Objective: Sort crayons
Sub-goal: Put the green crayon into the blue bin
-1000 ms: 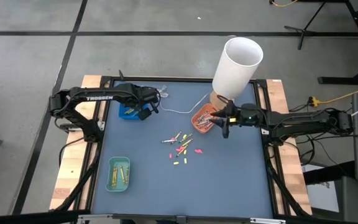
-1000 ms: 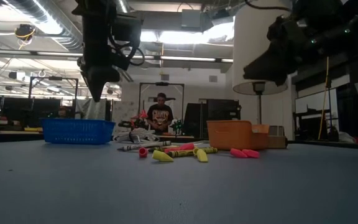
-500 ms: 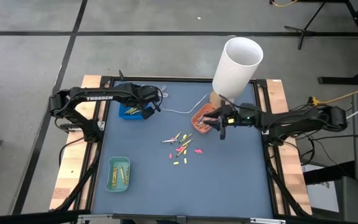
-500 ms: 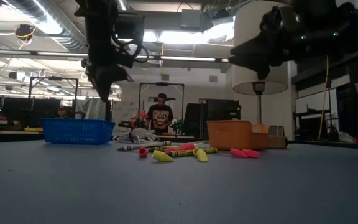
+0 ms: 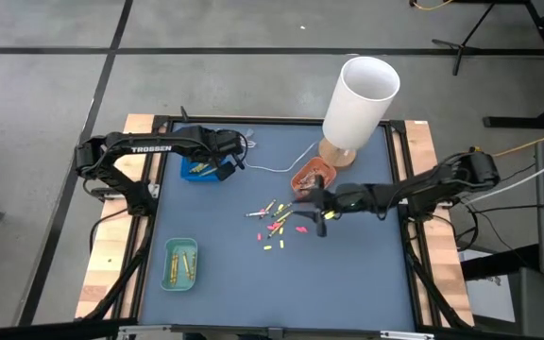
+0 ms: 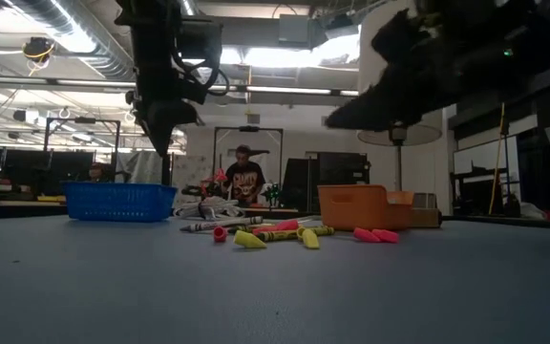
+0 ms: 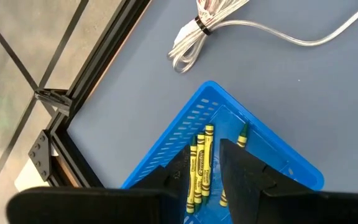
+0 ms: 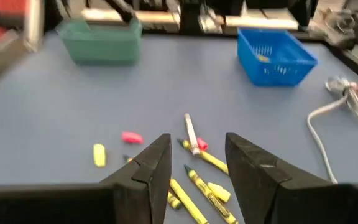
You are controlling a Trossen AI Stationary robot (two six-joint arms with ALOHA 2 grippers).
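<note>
Loose crayons (image 5: 274, 225), yellow, pink and one pale, lie scattered on the blue mat mid-table and show close up in the right wrist view (image 8: 199, 155). My right gripper (image 5: 314, 212) hovers open just right of and above the pile, its fingers (image 8: 151, 165) framing it without touching. My left gripper (image 5: 225, 170) hangs open above the blue tray (image 7: 278, 155), where several yellow crayons (image 7: 199, 168) lie on the floor. Nothing is between either gripper's fingers.
An orange tray (image 5: 305, 179) with crayons stands just behind and a little right of the pile, and a green tray (image 5: 180, 264) with crayons sits near the front left. A white cable (image 5: 277, 165) lies at the back. A tall white lamp (image 5: 359, 99) stands beside the orange tray.
My right gripper has swung from over the orange tray toward the table's near left, down to the loose crayon pile, rolling and tipping as it went and staying open. The crayons on the mat have not moved.
</note>
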